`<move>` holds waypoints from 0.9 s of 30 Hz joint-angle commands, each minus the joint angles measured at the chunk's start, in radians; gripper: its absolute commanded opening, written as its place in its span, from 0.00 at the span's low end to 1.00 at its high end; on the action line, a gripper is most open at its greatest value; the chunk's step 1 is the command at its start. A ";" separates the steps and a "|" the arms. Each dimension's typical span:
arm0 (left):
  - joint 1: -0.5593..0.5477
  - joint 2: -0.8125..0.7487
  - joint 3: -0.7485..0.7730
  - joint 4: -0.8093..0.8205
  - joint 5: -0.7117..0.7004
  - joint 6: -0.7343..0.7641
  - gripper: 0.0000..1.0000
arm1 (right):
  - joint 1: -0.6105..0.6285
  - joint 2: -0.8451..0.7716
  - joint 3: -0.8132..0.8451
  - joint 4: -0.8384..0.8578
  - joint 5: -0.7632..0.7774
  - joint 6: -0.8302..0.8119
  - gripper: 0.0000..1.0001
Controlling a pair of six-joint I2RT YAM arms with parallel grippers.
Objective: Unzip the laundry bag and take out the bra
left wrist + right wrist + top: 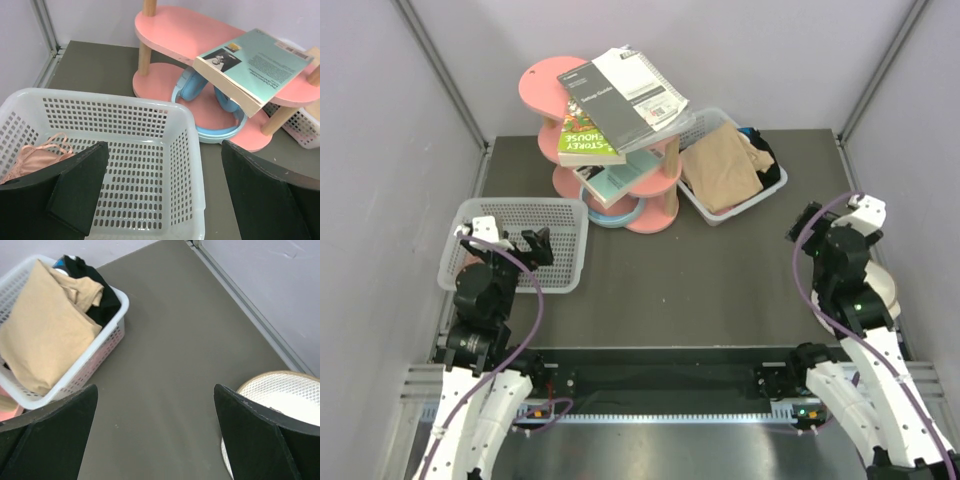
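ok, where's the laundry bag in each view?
Top external: laundry bag at the right edge, mostly hidden behind the right arm.
Left wrist: not in it.
Right wrist: bottom right corner, cut off by the frame.
Shared landmark: the basket of tan cloth, top centre-right from above, upper left in the right wrist view.

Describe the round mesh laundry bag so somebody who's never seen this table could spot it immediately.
Start at the dark table, then go to its right edge, close by the right gripper. The laundry bag lies flat there. It is the only round, cream-white mesh disc; the left basket and the back basket are boxy white plastic.
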 commanded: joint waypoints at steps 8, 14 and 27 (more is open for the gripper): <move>0.005 0.043 0.006 0.038 0.055 0.025 0.99 | -0.312 0.215 0.147 -0.193 -0.039 0.025 1.00; 0.004 0.042 0.008 0.038 0.071 0.019 0.99 | -0.621 0.257 0.072 -0.133 -0.162 0.086 1.00; -0.002 0.045 0.008 0.038 0.084 0.016 0.99 | -0.945 0.288 -0.078 -0.078 -0.111 0.218 1.00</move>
